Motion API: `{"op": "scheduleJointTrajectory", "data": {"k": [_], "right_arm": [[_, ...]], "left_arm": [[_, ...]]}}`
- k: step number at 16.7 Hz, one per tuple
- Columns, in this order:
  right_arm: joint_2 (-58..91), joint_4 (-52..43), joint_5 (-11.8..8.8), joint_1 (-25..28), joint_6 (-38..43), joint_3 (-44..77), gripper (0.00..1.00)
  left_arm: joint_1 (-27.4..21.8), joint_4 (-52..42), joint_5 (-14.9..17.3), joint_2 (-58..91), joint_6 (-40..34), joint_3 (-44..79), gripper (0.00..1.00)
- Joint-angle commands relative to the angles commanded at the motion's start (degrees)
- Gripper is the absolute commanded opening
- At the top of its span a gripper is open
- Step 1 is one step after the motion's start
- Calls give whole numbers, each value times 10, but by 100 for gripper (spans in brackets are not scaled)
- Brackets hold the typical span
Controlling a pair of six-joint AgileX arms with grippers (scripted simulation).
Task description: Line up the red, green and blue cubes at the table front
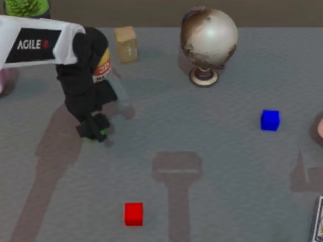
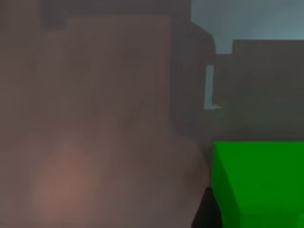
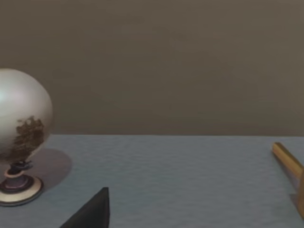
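Observation:
The green cube (image 2: 259, 183) fills one corner of the left wrist view, with a dark fingertip (image 2: 209, 213) pressed against its side. From above only a green sliver (image 1: 102, 134) of it shows under my left gripper (image 1: 95, 128), which is shut on it at the table's left middle. The red cube (image 1: 133, 214) lies near the front edge, left of centre. Farther right, mid-depth, sits the blue cube (image 1: 270, 120). My right arm is out of the top view; its gripper (image 3: 135, 213) shows one fingertip (image 3: 97, 209) over bare grey-blue table (image 3: 180, 180), holding nothing.
A globe on a stand (image 1: 208, 43) and a tan block (image 1: 125, 44) stand at the back. A yellow labelled bottle (image 1: 103, 68) peeks out under the left arm. A plant (image 1: 25, 6) sits back left, and a flat object (image 1: 318, 224) front right.

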Motion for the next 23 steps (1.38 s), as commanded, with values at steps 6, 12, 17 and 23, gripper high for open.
{"op": "scheduleJointTrajectory", "data": {"k": [6,12,17,23], "right_arm": [[0,0,0,0,0,0,100],[0,0,0,0,0,0,100],[0,0,0,0,0,0,100],[0,0,0,0,0,0,100]], "left_arm": [[8,-114,0,-47,0,63,0],[-3,-118,-1,-53,-2,62,0],[-123,-111,-1,-95,-36,12,0],[-326,-100,-1,-167,-87,-74,0]]}}
